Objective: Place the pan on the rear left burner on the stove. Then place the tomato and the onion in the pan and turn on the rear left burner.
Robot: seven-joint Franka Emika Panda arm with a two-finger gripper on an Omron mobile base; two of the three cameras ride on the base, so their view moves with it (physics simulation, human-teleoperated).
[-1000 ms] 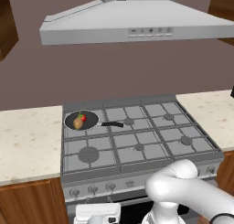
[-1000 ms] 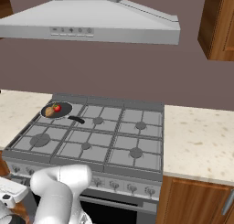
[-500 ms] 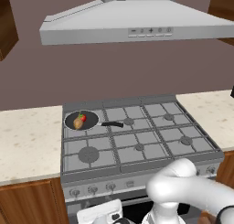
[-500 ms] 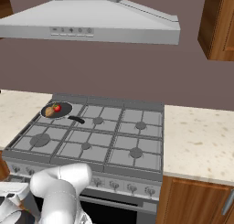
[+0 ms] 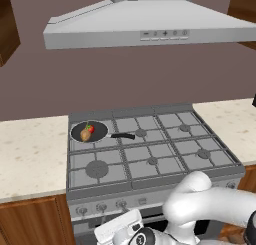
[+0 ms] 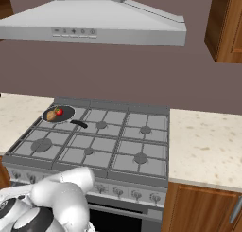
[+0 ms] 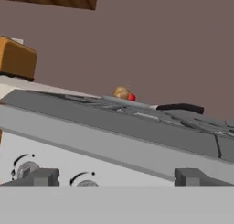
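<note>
**Currently: Pan Loaded on Rear Left Burner, Gripper at Front Panel**

Pan position: the pan [image 5: 89, 132] sits on the grate over the rear left burner, at the back-left corner of the stove [image 5: 150, 159]. Its straight black handle [image 5: 122, 136] points right, toward the middle rear grate section. From the right base view the pan [image 6: 59, 114] occupies the same corner, with the handle [image 6: 79, 124] angled toward the stove's centre.

Pan contents: the tomato [image 5: 91, 129] and the onion [image 5: 85, 135] both lie inside the pan, touching or just beside each other. The tomato is the one nearer the back wall. In the hand view they appear as a tan bulb [image 7: 120, 93] and a red spot [image 7: 131, 98] above the grate line, with the handle [image 7: 180, 108] to their right.

Gripper state: the gripper [image 7: 116, 177] is low, in front of the stove's front panel, facing the row of knobs. Its two fingertips [image 7: 40, 176] stand spread wide apart, with nothing between them. Two knobs [image 7: 25, 169] show on the panel close to the left-hand fingertip; contact with either cannot be determined.

Surroundings: a grey range hood [image 5: 150, 26] hangs above the stove. Speckled countertops [image 5: 30, 154] flank it on both sides.
</note>
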